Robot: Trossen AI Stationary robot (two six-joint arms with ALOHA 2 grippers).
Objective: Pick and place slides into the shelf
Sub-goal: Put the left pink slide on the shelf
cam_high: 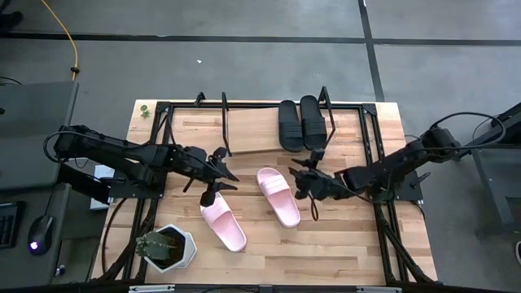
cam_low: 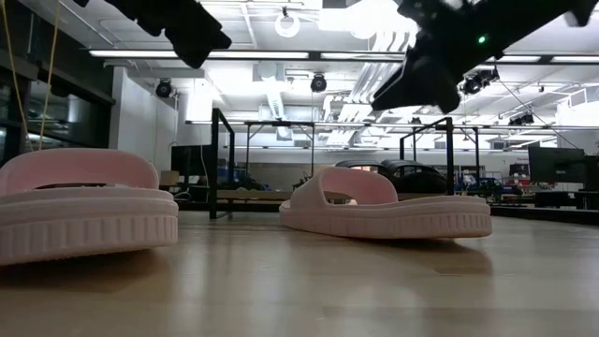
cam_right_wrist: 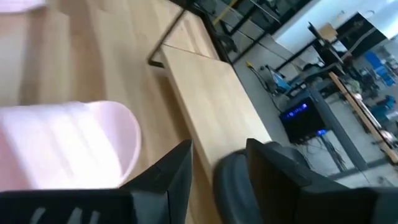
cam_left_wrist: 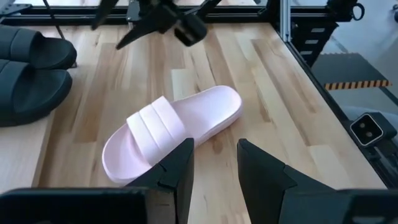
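A: Where are the slides?

B: Two black slides (cam_high: 299, 123) sit side by side on the shelf (cam_high: 252, 130), at the right end of its light wooden board. From the middle of the desk (cam_high: 350, 244) they are at about 1 o'clock. Two pink slides lie flat on the desk. One pink slide (cam_high: 278, 195) is near the middle. The other pink slide (cam_high: 222, 221) is at about 8 o'clock from it. They lie close together but do not touch.

A: What is the left tool doing?

B: The left tool (cam_high: 218, 175) hangs over the desk, just by the end of the pink slide on the left side. Its two fingers (cam_left_wrist: 177, 171) stand apart with a gap between them. Nothing is in the gap. Its own camera looks across at the other pink slide (cam_left_wrist: 171, 130).

A: And the right tool?

B: The right tool (cam_high: 303, 181) hangs just beside the middle pink slide, at about 3 o'clock from it. Its fingers (cam_right_wrist: 171, 177) are apart too, and it holds nothing. Its camera sees a pink slide (cam_right_wrist: 68, 146) and the board of the shelf (cam_right_wrist: 205, 93).

A: Is anything else on the desk?

B: A small plant in a white pot (cam_high: 167, 247) sits at about 8 o'clock, near the front left corner.

A: Are the pink slides upside down?

B: No. Their straps face up.
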